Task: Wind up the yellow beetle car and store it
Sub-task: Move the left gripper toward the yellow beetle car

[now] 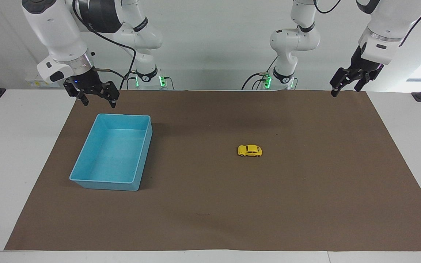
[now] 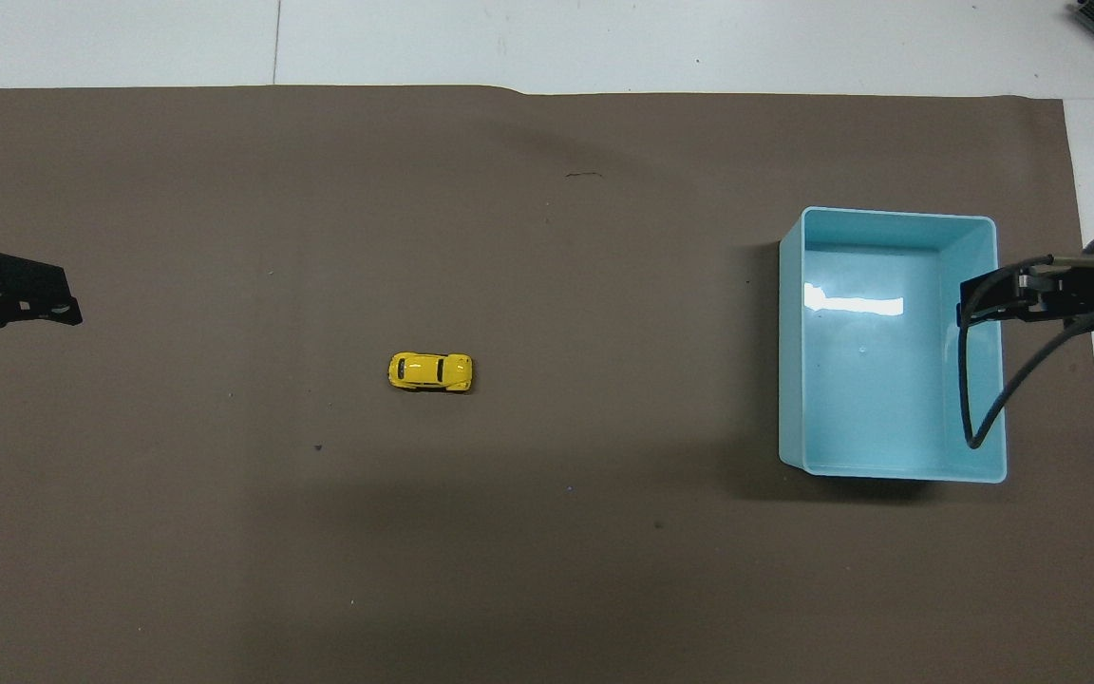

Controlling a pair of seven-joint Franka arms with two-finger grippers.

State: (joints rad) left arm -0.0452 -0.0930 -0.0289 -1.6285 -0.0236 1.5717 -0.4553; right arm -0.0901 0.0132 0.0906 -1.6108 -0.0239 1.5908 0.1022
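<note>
Both tools hang with fingers apart, holding nothing: left tool (image 1: 345, 82) upper right of the facing view, right tool (image 1: 95, 95) upper left above the blue tray (image 1: 86, 160). Yellow beetle car (image 1: 249, 150) sits centre-frame on the bench's brown mat (image 1: 214, 212), untouched, probably awaiting pickup.

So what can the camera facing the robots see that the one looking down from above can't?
Only the facing view shows much of the white arms, their bases with green lights and the wall, plus the right pincer open in the air by the blue tray's robot-side end.

Only the overhead view shows the shiny glare on the tray's floor and the car's roof from straight above.

Both show the yellow beetle car alone on the brown mat, the empty tray toward the right arm's end, and the left pincer, open over the mat's edge at the left arm's end.
</note>
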